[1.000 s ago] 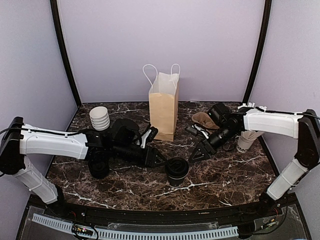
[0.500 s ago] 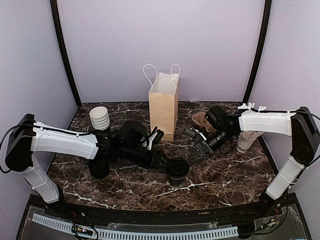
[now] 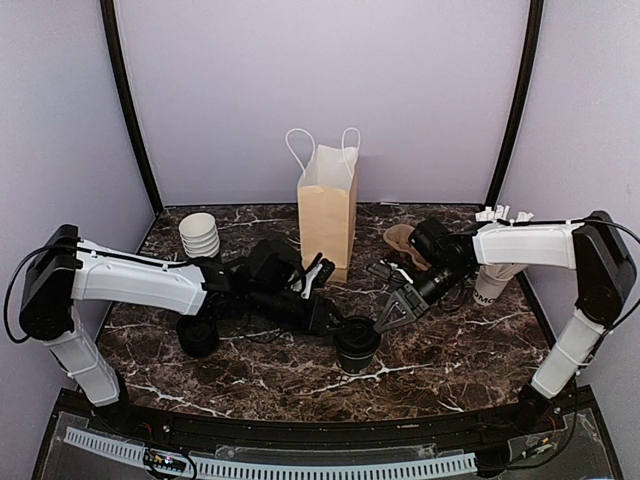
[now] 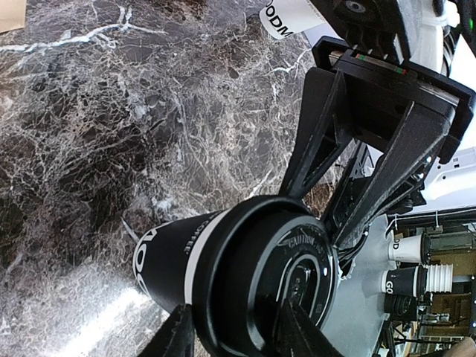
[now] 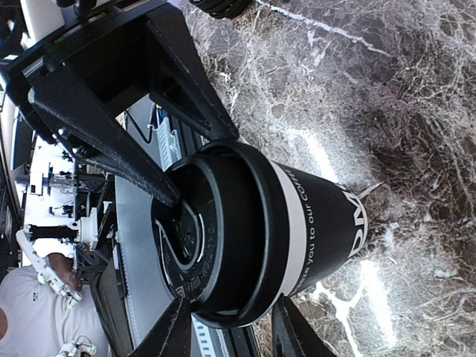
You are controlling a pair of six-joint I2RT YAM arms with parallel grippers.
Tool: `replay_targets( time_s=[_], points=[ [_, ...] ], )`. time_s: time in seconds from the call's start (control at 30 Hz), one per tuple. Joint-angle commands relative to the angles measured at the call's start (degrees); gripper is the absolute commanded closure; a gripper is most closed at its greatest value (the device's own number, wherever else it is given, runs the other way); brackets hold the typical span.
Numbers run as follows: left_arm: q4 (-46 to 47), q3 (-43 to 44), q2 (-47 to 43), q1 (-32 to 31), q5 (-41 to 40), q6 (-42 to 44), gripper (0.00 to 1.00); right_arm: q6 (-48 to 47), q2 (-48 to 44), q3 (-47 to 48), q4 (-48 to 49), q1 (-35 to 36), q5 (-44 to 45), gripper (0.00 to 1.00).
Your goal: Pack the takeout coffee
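Left gripper (image 3: 336, 324): jaws spread, fingertips at the rim of the coffee's lid from its left, holding nothing; impossible to tell whether touching. Right gripper (image 3: 386, 318): likewise spread and empty, set at the opposite side of the rim. Probably paired like this to press the lid down onto a light, tippable cup.

Standing upright toward the near edge, about midway between left and right edges. Matte black paper with a white lettered band. Round lid (image 4: 286, 275) of glossy black plastic, raised rim, embossed. Polished table (image 3: 460, 350), dark marble veined white, likely slippery. Near the far edge's middle, upright brown paper bag (image 3: 328, 215), white handles up, apparently waiting to receive it.
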Motion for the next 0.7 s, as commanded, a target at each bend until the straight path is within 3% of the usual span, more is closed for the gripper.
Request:
replay_targets(
  time_s=[0.0, 0.67],
  points=[
    [-3.0, 0.7, 2.6, -0.1, 0.7, 1.1, 0.58, 0.9, 1.8, -3.1, 0.7, 0.0, 2.4, 0.64],
    [-8.2, 0.8, 7.9, 0.0, 1.3, 0.6, 0.60, 5.1, 11.2, -5.6, 1.4, -0.3, 18.8, 0.76]
  ],
)
